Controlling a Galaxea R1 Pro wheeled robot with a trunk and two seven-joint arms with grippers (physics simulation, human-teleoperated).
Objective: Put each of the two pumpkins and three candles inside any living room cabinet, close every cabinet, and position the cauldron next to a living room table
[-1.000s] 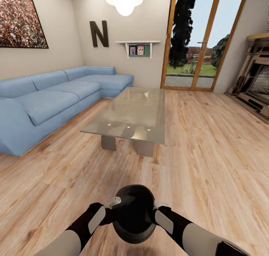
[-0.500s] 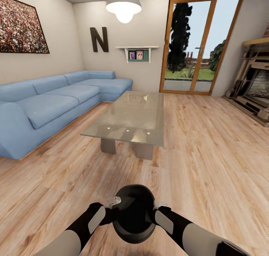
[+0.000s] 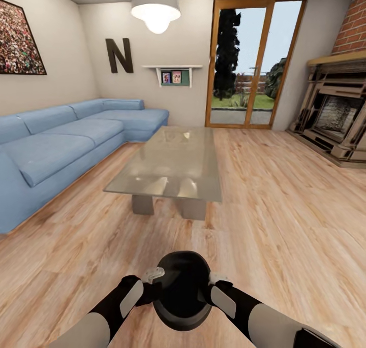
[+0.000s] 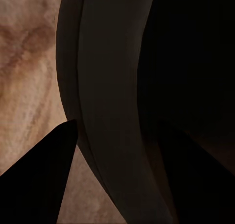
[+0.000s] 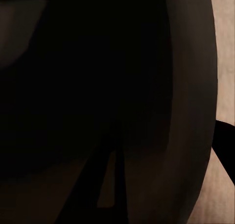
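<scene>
Gripping the cauldron (image 3: 182, 292) from both sides, low and close in front of the trunk, above bare floor, well short of the coffee table (image 3: 173, 162).

Left gripper (image 3: 152, 282) first: clamped on the cauldron's left rim, one pale finger showing over the lip. From the left wrist camera, rim wall (image 4: 105, 111) running between two dark fingers (image 4: 39, 180), one outside, one inside the mouth. Narrow opening, closed down on that wall.

Cauldron itself: matte black, wide mouth, bulging belly. Probably heavy and rigid, hardly fragile, smooth enough to slip if only one side holds. Rim looks like the right place to take it, opposite sides, as here. Likely to tip if one arm drops ahead of the other.

Right gripper (image 3: 216, 283): pinched on the opposite rim. Right wrist picture very dark, with the rim curve (image 5: 191, 111) just readable and a finger's dark tip (image 5: 226, 140) outside it.

Now the room, left to right: blue corner sofa (image 3: 61, 145) along the wall, framed picture (image 3: 20, 38) above it, big letter N (image 3: 119, 56), small wall shelf (image 3: 172, 74), pendant lamp (image 3: 155, 6) overhead. Glass-topped table on grey legs in the middle. Glazed garden door (image 3: 251, 63) beyond, fireplace (image 3: 338, 114) with brick above on the right. Wood-plank floor (image 3: 284, 211) all round, flat and open, good for setting the pot down beside the table.
</scene>
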